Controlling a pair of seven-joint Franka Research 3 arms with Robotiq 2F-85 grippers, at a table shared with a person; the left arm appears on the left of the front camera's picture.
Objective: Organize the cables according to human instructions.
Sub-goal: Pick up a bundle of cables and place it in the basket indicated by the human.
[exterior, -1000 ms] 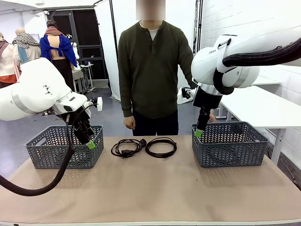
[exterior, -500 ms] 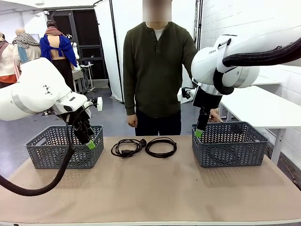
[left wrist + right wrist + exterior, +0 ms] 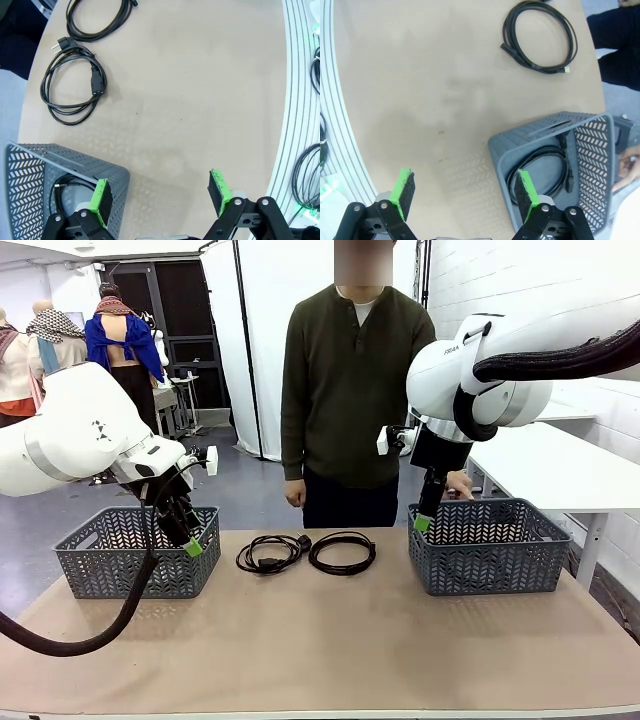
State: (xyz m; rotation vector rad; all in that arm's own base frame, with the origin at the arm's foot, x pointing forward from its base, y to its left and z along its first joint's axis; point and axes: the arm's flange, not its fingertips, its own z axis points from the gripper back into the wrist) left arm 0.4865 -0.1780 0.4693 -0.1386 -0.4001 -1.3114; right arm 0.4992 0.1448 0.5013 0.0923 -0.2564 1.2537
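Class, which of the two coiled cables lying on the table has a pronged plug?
The cable nearer the left basket; the other coil has only slim connectors.

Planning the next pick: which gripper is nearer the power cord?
Left. The left gripper hangs just beside the power cord; the right gripper is beyond the other cable.

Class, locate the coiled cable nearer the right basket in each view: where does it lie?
Front view: cable at table centre, right of the power cord.
Left wrist view: top left, beyond the power cord.
Right wrist view: top right, past the grey basket.
Shared landmark: the tan table.
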